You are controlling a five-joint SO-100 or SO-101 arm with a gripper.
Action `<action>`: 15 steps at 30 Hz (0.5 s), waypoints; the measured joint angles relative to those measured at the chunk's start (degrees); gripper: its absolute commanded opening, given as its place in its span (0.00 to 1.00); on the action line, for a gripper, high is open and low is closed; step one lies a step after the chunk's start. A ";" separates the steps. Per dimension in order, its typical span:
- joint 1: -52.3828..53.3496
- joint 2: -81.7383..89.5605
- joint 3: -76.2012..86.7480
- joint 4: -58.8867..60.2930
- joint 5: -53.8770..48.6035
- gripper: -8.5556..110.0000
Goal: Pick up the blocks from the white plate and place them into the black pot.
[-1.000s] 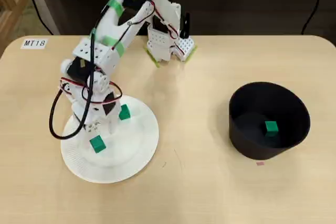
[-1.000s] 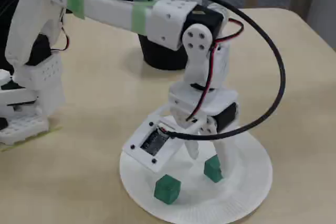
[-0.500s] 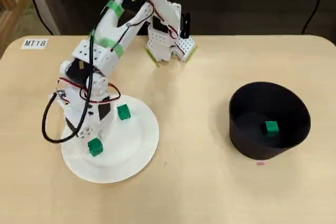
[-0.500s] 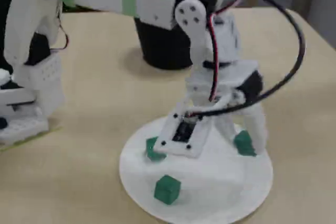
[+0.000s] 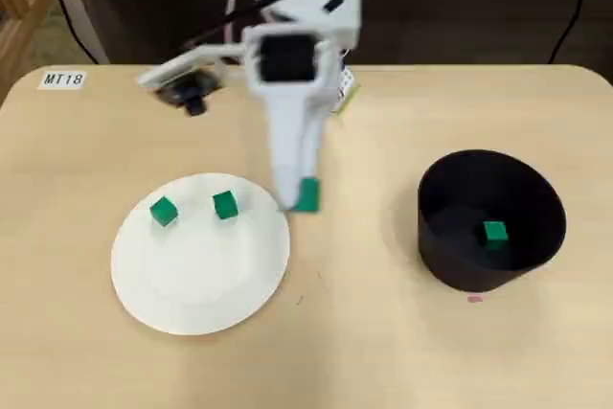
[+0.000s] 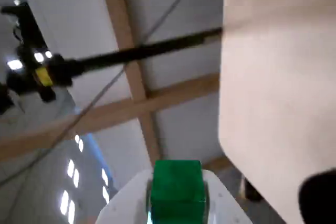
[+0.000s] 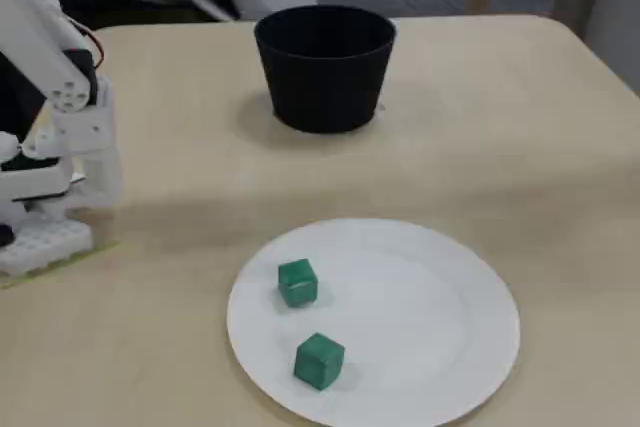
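Note:
My gripper (image 5: 305,195) is raised high above the table and shut on a green block (image 5: 306,194), which fills the space between the fingers in the wrist view (image 6: 176,190). In the overhead view it hangs just right of the white plate (image 5: 201,275). Two green blocks (image 5: 164,211) (image 5: 225,205) lie on the plate's far half; the fixed view shows them as block (image 7: 298,282) and block (image 7: 320,360) on the plate (image 7: 440,327). The black pot (image 5: 498,189) stands at the right with one green block (image 5: 494,232) inside. In the fixed view the pot (image 7: 325,67) stands at the back and the gripper is out of frame.
The arm's white base (image 7: 50,197) sits at the left in the fixed view and at the table's far edge in the overhead view. A label reading MT18 (image 5: 63,79) lies at the far left corner. Bare table separates plate and pot.
The gripper closed on a block on the plate, lifted it high and swung right, off the plate. In the overhead view the arm no longer hides the block on the plate's far left part.

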 measured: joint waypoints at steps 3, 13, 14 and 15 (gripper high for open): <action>-9.05 3.34 11.95 -7.47 0.09 0.05; -25.14 4.48 29.00 -22.06 -1.58 0.05; -25.58 4.48 30.06 -23.20 -1.58 0.05; -25.93 4.04 30.76 -23.99 -1.58 0.05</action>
